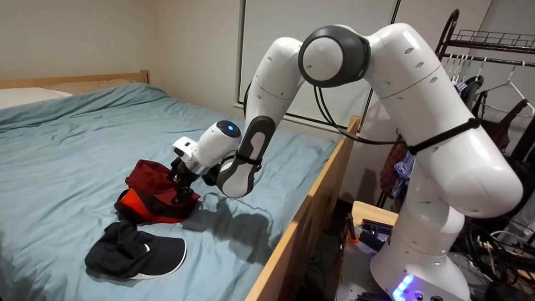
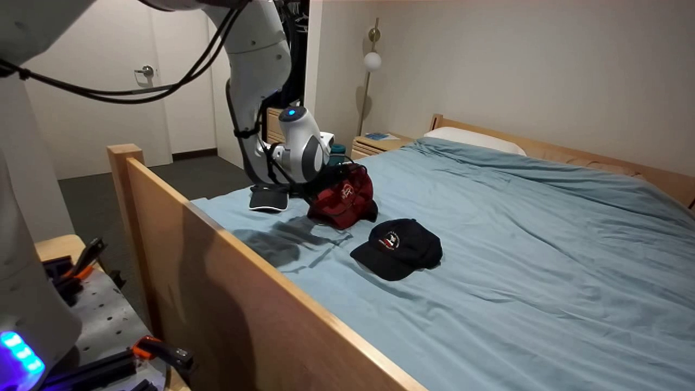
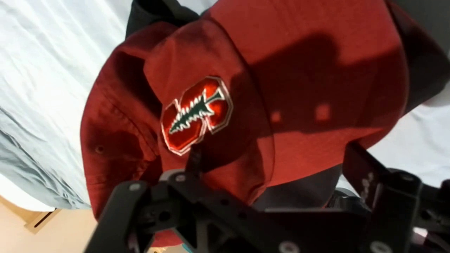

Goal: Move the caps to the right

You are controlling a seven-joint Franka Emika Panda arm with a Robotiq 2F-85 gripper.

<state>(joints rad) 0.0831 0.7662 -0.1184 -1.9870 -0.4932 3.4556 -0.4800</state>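
Observation:
The dark red cap (image 1: 152,177) lies on top of another cap (image 1: 142,207), black with a bright red panel, whose dark fabric shows beneath it in the wrist view. My gripper (image 3: 274,154) is open over the red cap (image 3: 316,52), one finger near its tree emblem and one by the brim; touching or apart, I cannot tell. Both exterior views show a black cap (image 1: 133,253) with a white-edged brim (image 2: 270,200), nearest the camera in one. A black cap (image 2: 402,248) with a round emblem rests beside the red one in an exterior view.
Blue bedding (image 1: 75,138) with wrinkles covers the bed. A wooden footboard (image 2: 244,260) stands between the arm's base and the caps. The headboard (image 2: 570,155), pillow (image 2: 472,138) and bedside table (image 2: 380,144) are farther back. Cables hang from the arm.

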